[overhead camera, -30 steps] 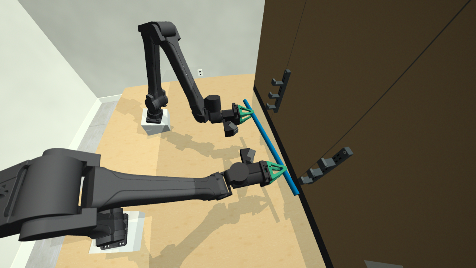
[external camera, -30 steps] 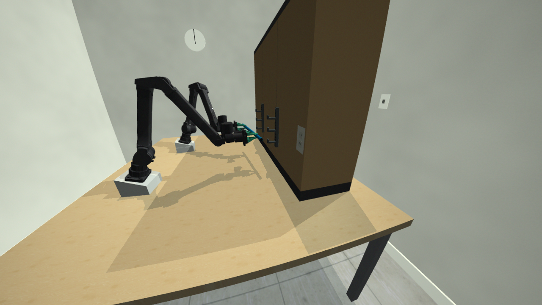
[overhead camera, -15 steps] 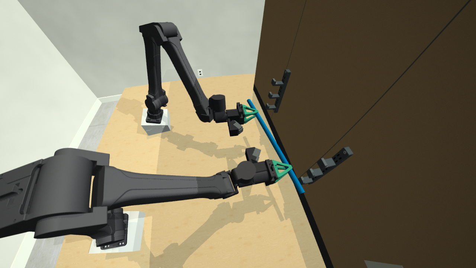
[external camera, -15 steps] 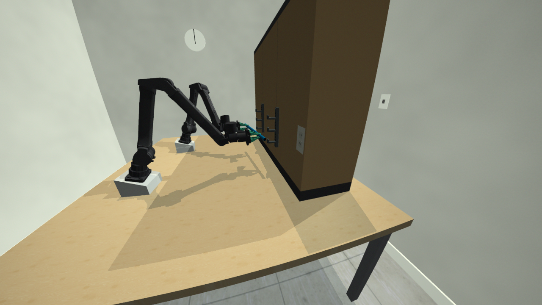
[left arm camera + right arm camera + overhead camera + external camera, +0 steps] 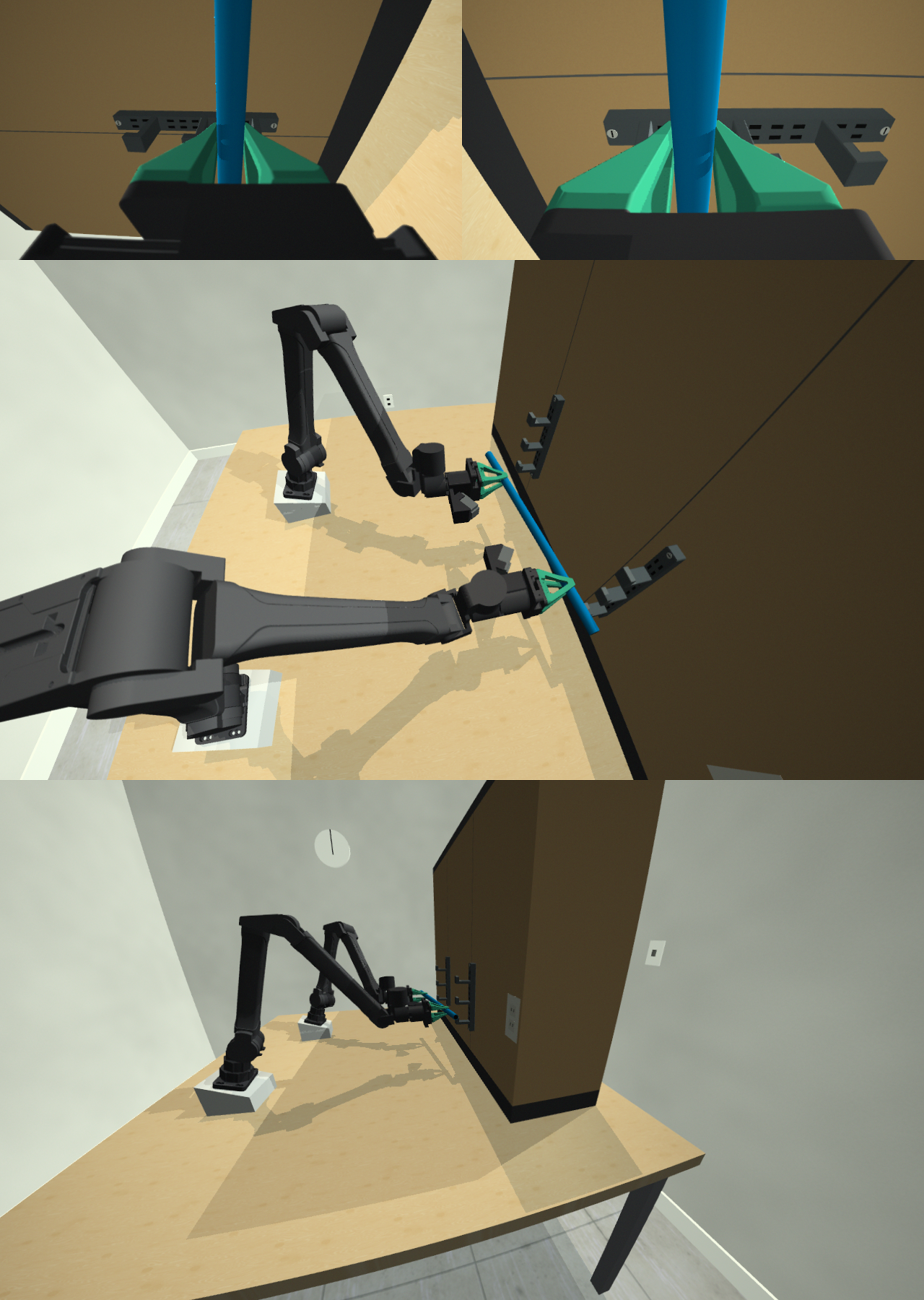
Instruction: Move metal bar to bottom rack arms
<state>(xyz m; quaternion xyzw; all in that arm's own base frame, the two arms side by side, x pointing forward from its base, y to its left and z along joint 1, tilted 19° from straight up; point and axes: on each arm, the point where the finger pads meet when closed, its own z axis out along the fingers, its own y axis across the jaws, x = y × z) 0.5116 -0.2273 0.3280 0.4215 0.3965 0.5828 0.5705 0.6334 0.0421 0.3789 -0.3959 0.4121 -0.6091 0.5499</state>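
Along the front of the wall rack (image 5: 653, 570) (image 5: 472, 993) (image 5: 166, 115) (image 5: 787, 113), from left to right: gripping the blue bar (image 5: 529, 518) (image 5: 434, 1000) (image 5: 232, 72) (image 5: 694, 72) with the left gripper (image 5: 504, 477) (image 5: 424, 994) (image 5: 230, 129) near one end, then with the right gripper (image 5: 572, 582) (image 5: 448, 1010) (image 5: 693, 131) near the other; held lengthwise close to the bottom arms, contact unclear.

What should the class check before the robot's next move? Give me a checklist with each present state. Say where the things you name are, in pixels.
1. Left gripper (image 5: 504, 477) (image 5: 424, 992) (image 5: 231, 124) shut on the bar (image 5: 530, 521) (image 5: 452, 1013) (image 5: 234, 72) (image 5: 694, 65): ok.
2. Right gripper (image 5: 572, 581) (image 5: 447, 1011) (image 5: 694, 123) shut on the bar: ok.
3. Bar off the top pair of rack arms (image 5: 633, 575) (image 5: 458, 979) (image 5: 135, 142) (image 5: 863, 167): ok.
4. Bar resting on both bottom rack arms (image 5: 597, 609) (image 5: 463, 1021) (image 5: 257, 127) (image 5: 644, 131): cannot tell; contact is unclear.
5. Bar released by both grippers, as the finish requires: not ok.
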